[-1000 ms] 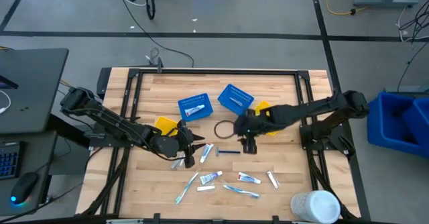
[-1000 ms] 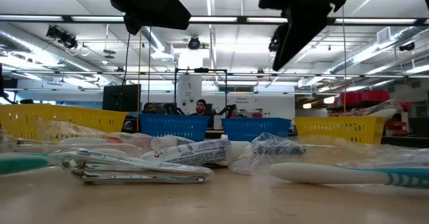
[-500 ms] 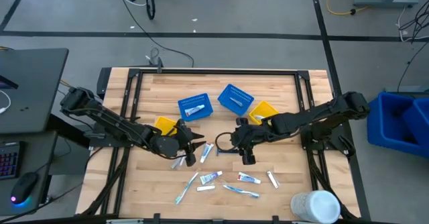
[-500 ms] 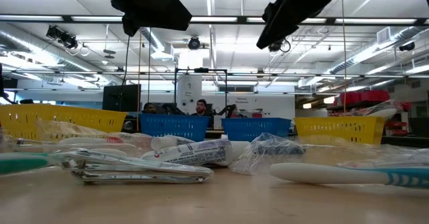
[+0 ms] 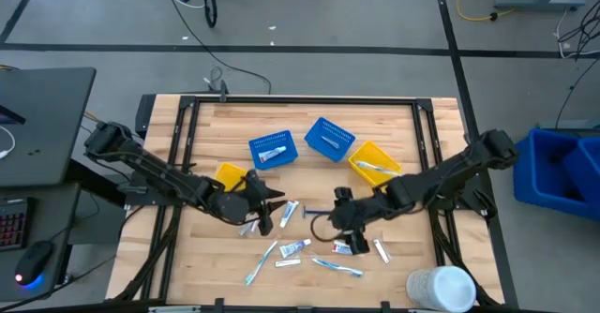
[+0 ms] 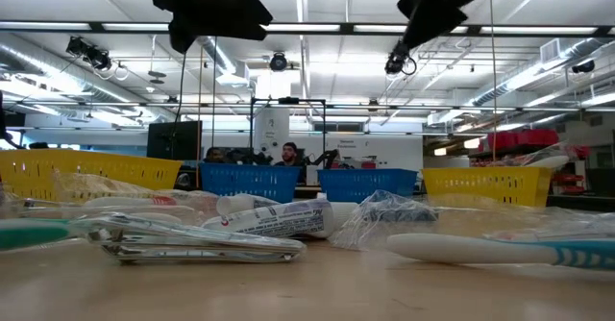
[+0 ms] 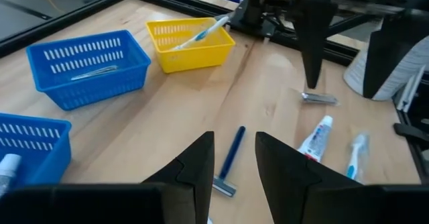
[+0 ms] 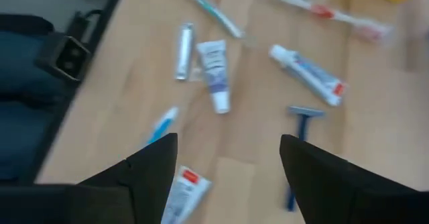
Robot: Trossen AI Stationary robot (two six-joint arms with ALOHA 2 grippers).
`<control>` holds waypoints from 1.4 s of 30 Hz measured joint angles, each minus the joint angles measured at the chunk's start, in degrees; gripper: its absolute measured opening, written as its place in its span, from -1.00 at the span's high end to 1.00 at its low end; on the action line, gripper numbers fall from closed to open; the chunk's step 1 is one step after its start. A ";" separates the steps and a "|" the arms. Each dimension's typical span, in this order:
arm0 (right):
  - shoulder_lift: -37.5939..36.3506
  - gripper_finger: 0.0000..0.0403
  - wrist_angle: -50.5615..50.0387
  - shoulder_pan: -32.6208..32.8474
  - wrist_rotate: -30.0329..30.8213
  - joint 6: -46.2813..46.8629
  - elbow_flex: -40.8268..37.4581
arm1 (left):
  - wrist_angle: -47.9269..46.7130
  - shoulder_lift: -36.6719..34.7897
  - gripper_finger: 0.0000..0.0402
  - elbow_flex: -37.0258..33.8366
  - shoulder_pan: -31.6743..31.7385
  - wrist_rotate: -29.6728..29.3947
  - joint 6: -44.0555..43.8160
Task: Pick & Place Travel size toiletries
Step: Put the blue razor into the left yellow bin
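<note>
Toiletries are mostly loose on the near half of the table (image 5: 394,126); a few already sit in the baskets. Right gripper (image 5: 349,236) has its fingers spread wide with nothing between them, well above the near cluster, right above a small white tube with a red mark (image 5: 348,249); the dark blue razor (image 8: 299,125) lies just beside. Left gripper (image 5: 266,210) hangs near a white tube (image 5: 288,212), fingers part-way apart and holding nothing visible. Risk: the items are close together, so a wide-open close could catch a neighbour or shove the tube aside. The two arms are near each other and could clash.
</note>
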 joint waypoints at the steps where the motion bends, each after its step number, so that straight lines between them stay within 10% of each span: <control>1: 0.00 -0.33 1.22 0.81 0.23 1.09 -1.07 | 0.00 0.00 0.42 0.00 -0.32 -0.05 -0.28; 17: 0.04 -0.23 42.58 3.73 12.66 4.10 -25.09 | 0.81 5.38 0.42 0.45 -5.42 -2.23 -5.15; 42: 0.04 0.05 47.25 0.22 13.49 1.59 -28.70 | -1.75 14.34 0.42 4.26 -5.91 7.79 -10.91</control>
